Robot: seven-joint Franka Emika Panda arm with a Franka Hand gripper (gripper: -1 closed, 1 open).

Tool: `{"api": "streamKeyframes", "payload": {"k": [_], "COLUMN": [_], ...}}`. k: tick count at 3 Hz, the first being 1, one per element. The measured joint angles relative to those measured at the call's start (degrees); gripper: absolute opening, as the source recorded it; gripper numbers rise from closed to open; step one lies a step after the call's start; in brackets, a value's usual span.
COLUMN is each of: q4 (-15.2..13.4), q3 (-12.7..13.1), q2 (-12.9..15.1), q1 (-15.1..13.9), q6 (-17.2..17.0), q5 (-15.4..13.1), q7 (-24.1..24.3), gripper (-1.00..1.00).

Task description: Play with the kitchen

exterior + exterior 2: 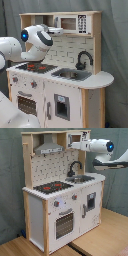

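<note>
The kitchen [65,95] [37,213] is a tall toy of pale wood and white panels. It has a red-ringed black hob [35,66] [52,187], a black faucet [83,59] [75,167] and a steel sink [72,75] [83,178]. A grey hood [49,149] sits above, and the windowed oven door [64,224] is shut. My gripper [56,31] [75,145] is held level at the upper shelf, beside the microwave panel [76,23], high above the hob and sink. It holds nothing that I can see.
The white arm with a blue light [24,36] [110,147] reaches in from the first exterior view's left and the second exterior view's right. A grey curtain [10,178] hangs behind. The kitchen stands on a wooden table [105,238].
</note>
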Motion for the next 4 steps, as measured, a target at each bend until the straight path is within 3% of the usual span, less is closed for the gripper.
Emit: {"api": "streamKeyframes", "payload": {"k": [2, 4], "q4": [6.61, 11.18], "q3": [5.31, 12.08], "q2": [0.29, 0.31], "q1": [-7.98, -15.66], "q6": [-1.01, -3.16], "q5": [0.0, 0.03], "q7": [0.0, 0.0], "gripper": [1.0, 1.0]}}
